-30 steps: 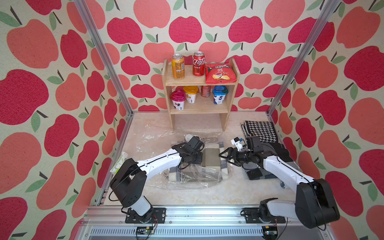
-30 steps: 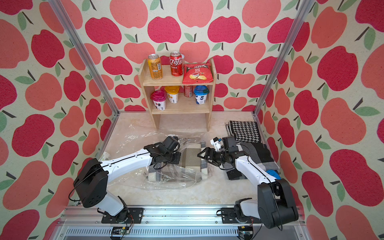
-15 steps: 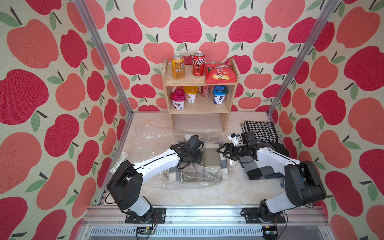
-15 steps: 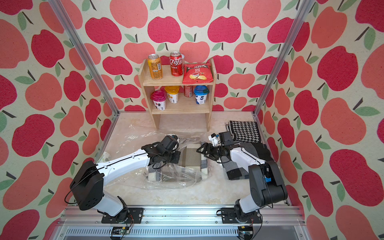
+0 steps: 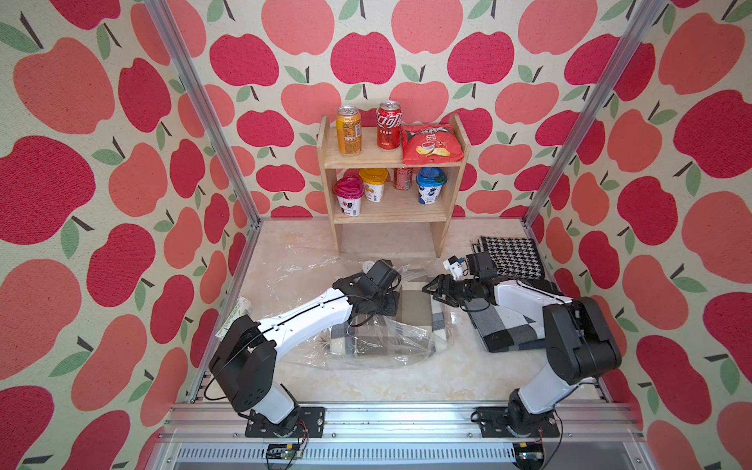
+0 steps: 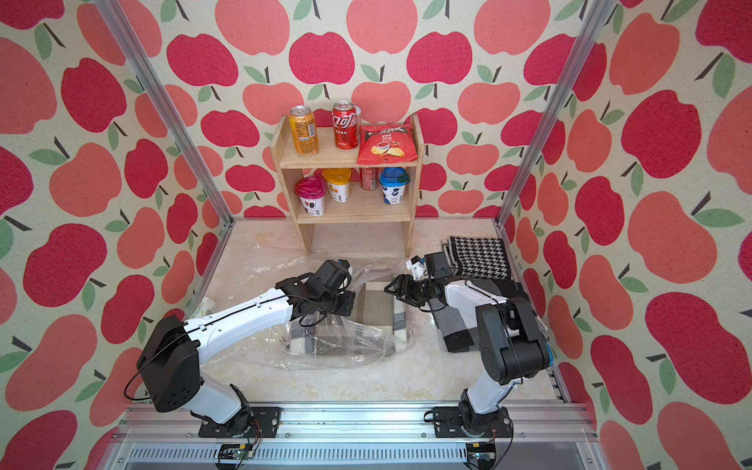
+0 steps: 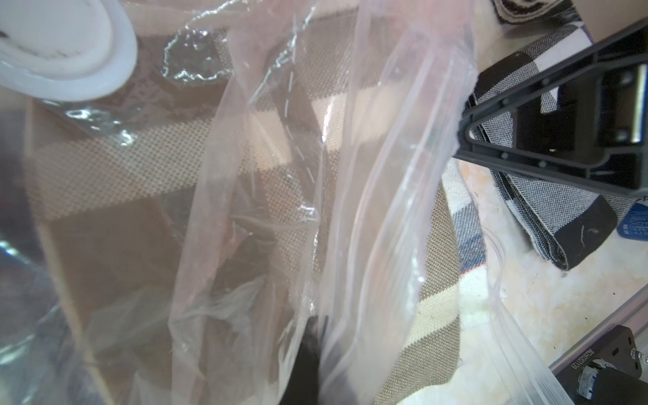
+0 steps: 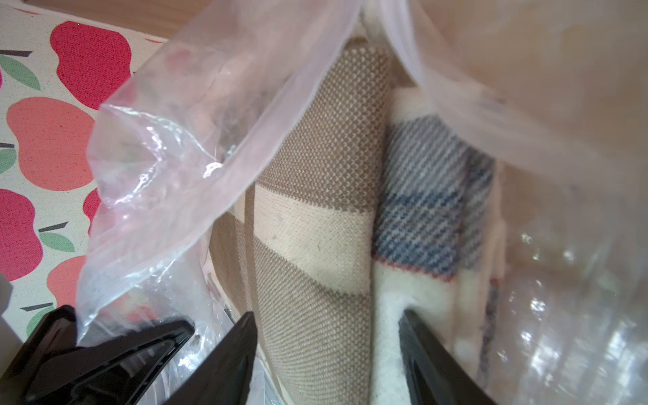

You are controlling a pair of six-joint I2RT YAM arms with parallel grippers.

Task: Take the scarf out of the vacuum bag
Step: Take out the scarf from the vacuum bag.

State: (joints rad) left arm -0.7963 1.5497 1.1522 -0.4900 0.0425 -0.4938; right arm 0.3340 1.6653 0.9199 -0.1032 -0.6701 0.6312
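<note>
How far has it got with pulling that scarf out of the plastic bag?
Done: the left claw is shut on the vacuum bag, holding its mouth up. In hand: the right claw is at that mouth, open jaws straddling the folded edge of the beige plaid scarf. Left: gripping it and pulling it out; the scarf is still inside the bag.
</note>
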